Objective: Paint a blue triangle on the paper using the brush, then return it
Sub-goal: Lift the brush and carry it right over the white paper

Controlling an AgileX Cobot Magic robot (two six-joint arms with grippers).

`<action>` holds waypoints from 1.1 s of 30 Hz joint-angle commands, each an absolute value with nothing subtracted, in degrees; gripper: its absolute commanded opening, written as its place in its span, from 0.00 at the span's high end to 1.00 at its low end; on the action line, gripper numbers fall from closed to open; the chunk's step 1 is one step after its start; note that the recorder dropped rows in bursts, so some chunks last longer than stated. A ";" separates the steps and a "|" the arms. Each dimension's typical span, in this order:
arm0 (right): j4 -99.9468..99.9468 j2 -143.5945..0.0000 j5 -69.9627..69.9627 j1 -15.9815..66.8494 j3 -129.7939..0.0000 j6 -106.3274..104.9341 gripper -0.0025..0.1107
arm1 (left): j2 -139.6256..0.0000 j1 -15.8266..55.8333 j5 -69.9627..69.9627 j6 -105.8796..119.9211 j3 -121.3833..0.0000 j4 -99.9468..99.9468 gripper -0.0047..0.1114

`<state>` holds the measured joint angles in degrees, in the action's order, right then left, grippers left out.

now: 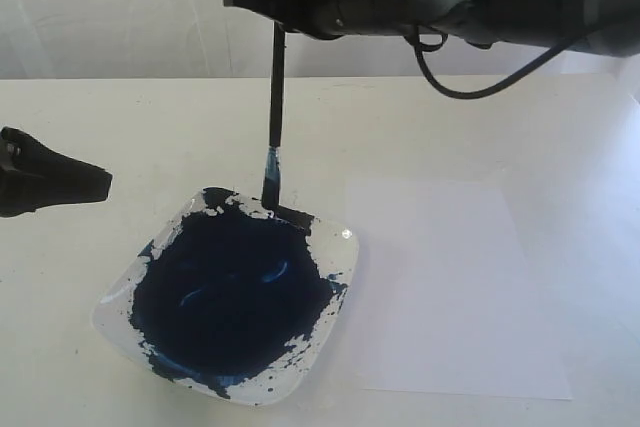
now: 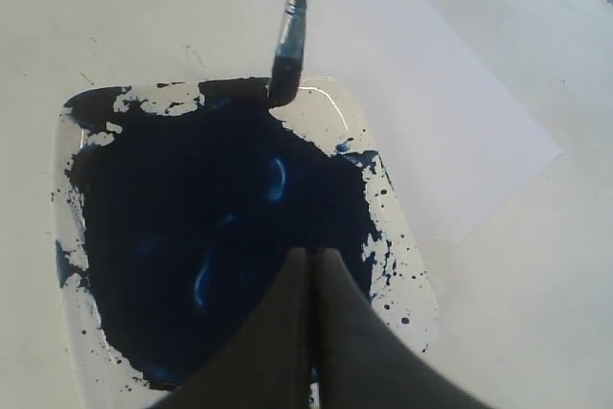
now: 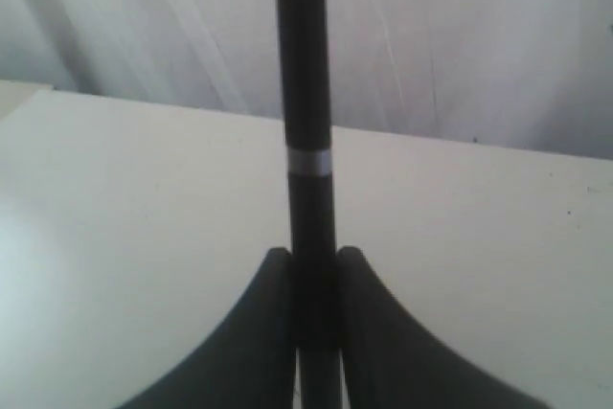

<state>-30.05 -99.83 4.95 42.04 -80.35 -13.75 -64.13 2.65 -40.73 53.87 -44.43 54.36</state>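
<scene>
Right wrist view: the brush point(image 3: 305, 93), judged light and stiff, is pinched high on its handle by the right end effector point(image 3: 313, 258).

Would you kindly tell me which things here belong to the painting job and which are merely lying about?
For the job: brush, held by the right gripper, tip at the rim of the plate; blue paint; paper, no triangle yet.
Just about: left gripper, shut, holding nothing; table.
</scene>
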 commanded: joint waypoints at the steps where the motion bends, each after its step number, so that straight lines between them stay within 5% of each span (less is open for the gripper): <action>1: -11.31 -99.50 -4.05 44.09 -78.49 7.45 0.98 | -63.96 2.80 -41.61 53.98 -44.64 55.66 0.96; 10: 61.51 -98.30 -34.40 37.97 -69.98 74.57 0.98 | -63.96 2.80 -41.61 53.98 -44.64 55.66 0.96; 24: 65.30 -83.01 -35.62 22.78 -59.32 77.18 0.98 | -63.96 2.80 -41.61 53.98 -44.64 55.66 0.96; 33: 75.26 -76.71 -53.62 -1.09 -51.93 81.25 0.98 | -63.96 2.80 -41.61 53.98 -44.64 55.66 0.96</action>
